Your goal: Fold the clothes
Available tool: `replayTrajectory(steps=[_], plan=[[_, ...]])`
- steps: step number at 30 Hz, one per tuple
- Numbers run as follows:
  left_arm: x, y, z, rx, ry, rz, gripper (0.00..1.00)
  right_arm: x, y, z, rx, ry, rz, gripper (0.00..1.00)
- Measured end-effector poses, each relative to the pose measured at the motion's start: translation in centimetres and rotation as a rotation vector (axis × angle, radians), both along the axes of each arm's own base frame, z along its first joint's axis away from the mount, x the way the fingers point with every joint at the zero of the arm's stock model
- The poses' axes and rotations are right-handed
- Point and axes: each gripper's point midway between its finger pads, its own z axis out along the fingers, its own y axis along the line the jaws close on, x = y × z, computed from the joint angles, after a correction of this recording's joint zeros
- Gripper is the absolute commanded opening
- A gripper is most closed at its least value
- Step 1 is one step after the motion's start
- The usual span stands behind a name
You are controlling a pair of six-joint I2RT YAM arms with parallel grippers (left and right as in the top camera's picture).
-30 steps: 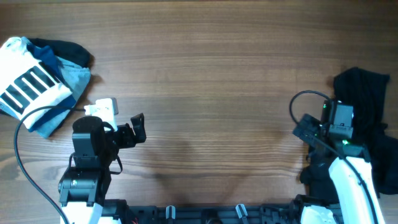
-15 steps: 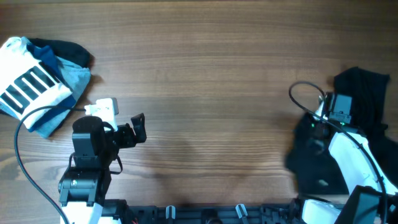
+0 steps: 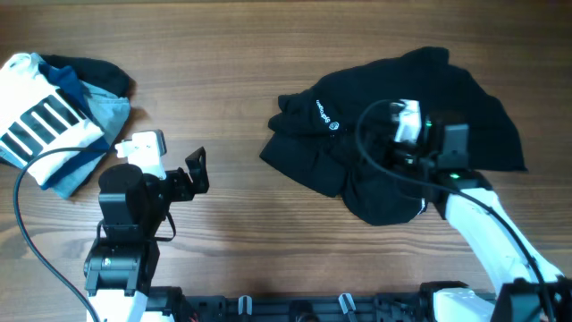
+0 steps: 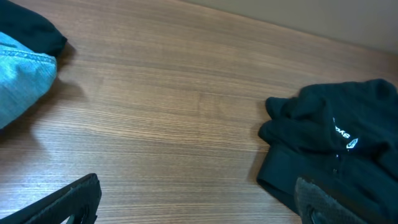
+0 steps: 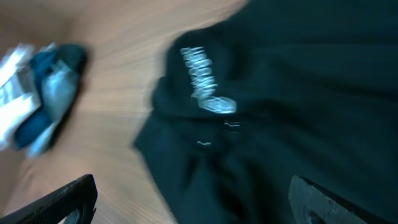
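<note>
The black shirt [image 3: 353, 148] lies crumpled beneath the open right fingers [image 5: 62, 199]; left fingers [image 4: 68, 200] open, well clear.

The left arm [image 3: 123, 210] is being kept folded upright at the near left. The left gripper [image 3: 198, 170] is being pointed forward and slightly to the right, and its fingers [image 4: 68, 198] are being held wide apart. The right arm [image 3: 487, 219] is being stretched forward and leftward from the near right. The right gripper [image 5: 193, 199] is being angled downward, with its fingers [image 5: 65, 194] likewise being held spread wide.
</note>
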Motion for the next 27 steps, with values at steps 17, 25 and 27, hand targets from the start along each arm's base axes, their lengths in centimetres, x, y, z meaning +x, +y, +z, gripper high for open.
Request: replayTrajectory(steps=[17, 25, 27], plan=[[4.0, -12.3, -11.9, -0.343, 0.379, -0.257, 0.87, -7.0, -13.8, -3.0, -0.350, 0.329, -0.567, 1.00], [5.9, -17.1, -15.9, -0.330, 0.331, -0.368, 0.33, -7.4, -14.0, -3.2, -0.363, 0.347, -0.581, 1.00], [5.9, -17.1, -16.6, -0.319, 0.337, -0.362, 0.04, -7.4, -14.0, -3.2, -0.363, 0.348, -0.581, 1.00]])
